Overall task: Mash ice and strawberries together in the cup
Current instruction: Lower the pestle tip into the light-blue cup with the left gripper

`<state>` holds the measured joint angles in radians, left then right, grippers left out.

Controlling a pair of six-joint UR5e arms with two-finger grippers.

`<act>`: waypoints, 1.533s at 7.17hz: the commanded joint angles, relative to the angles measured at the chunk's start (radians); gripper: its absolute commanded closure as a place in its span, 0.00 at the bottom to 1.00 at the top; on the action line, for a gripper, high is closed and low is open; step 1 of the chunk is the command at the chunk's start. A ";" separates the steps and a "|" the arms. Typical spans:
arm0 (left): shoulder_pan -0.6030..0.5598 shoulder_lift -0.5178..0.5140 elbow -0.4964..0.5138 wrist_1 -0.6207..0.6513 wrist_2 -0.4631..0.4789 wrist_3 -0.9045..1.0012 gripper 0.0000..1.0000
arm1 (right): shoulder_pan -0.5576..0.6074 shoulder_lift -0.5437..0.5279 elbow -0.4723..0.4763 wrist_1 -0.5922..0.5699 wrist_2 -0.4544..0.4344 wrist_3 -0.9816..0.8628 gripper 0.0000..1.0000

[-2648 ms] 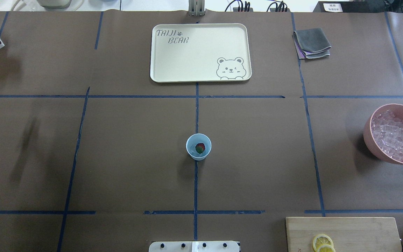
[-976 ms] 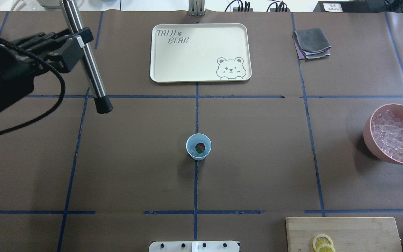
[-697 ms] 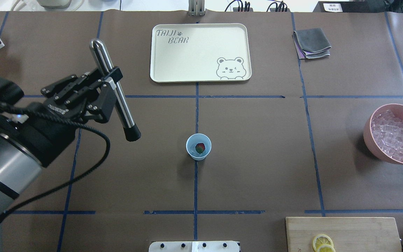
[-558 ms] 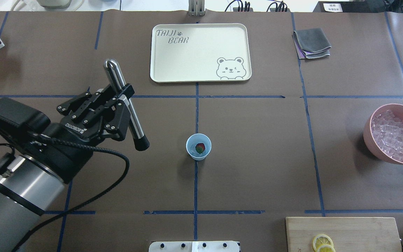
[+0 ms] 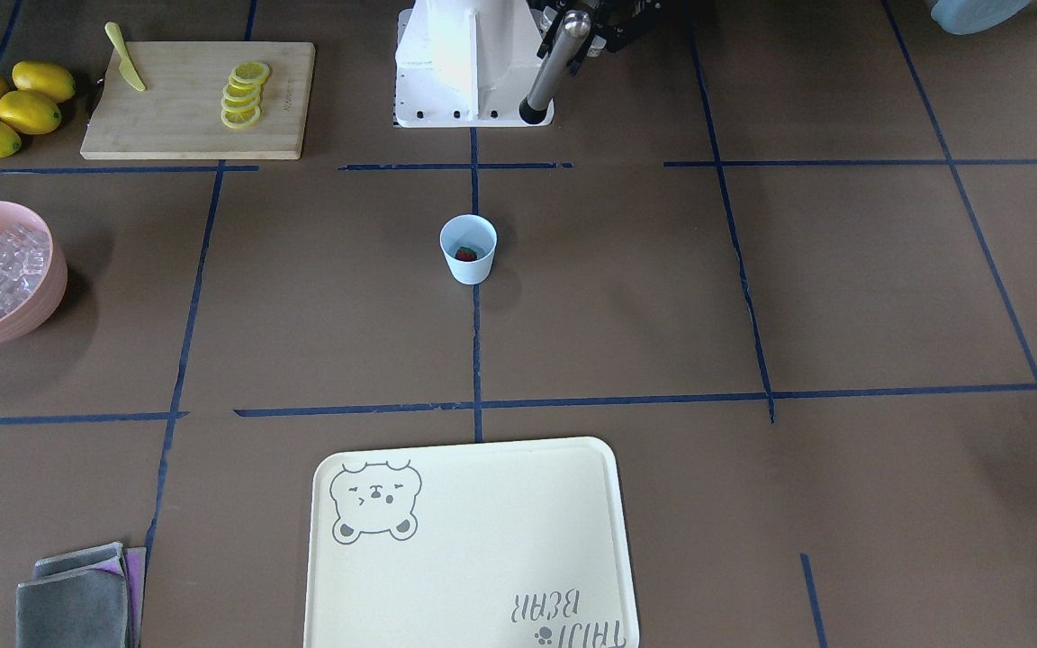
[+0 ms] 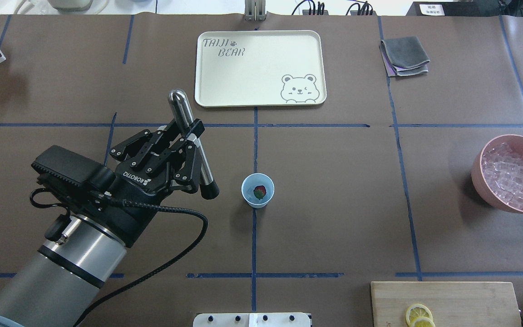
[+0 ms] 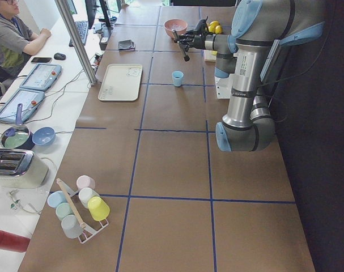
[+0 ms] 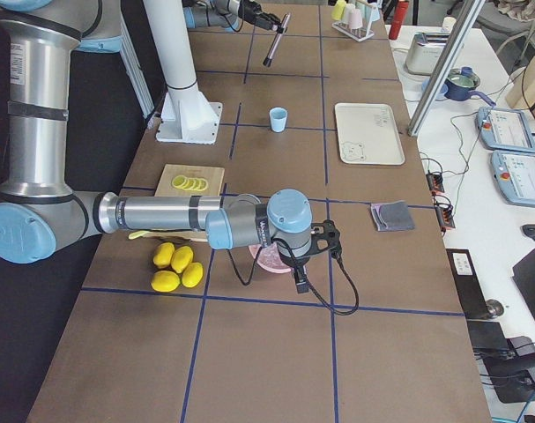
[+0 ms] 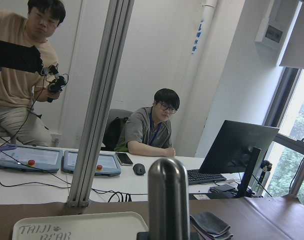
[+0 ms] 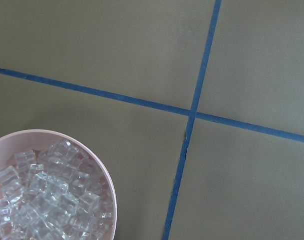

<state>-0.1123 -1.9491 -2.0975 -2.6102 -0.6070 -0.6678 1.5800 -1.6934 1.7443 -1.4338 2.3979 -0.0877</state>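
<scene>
The pale blue cup (image 6: 258, 190) stands at the table's middle with one red strawberry (image 6: 259, 192) inside; both also show in the front view, the cup (image 5: 468, 249) and the strawberry (image 5: 466, 255). The ice (image 6: 513, 175) fills a pink bowl (image 6: 476, 178) at the right edge. My left gripper (image 6: 193, 141) is shut on a steel muddler (image 6: 188, 125) whose black tip hangs just left of the cup, above the table. My right gripper (image 8: 300, 280) hovers over the bowl; it is open. Its wrist view shows the ice (image 10: 46, 200).
A cream bear tray (image 6: 259, 68) lies at the far middle, folded grey cloths (image 6: 404, 56) at the far right. A cutting board (image 6: 447, 302) with lemon slices is near right, whole lemons (image 5: 5, 108) and a yellow knife (image 5: 125, 56) beside it. The robot base (image 5: 469, 63) is at the near edge.
My left arm has come in from the left edge with the muddler and swung right and nearer, so its tip now sits close to the cup's left side. Cup and strawberry have not moved.
</scene>
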 commanded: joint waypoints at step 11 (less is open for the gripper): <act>-0.113 -0.205 0.544 -0.428 -0.178 0.106 1.00 | 0.000 0.001 -0.019 0.000 -0.002 0.009 0.01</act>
<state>-0.2199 -2.1535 -1.5696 -3.0169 -0.7728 -0.5614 1.5800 -1.6920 1.7266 -1.4343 2.3961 -0.0783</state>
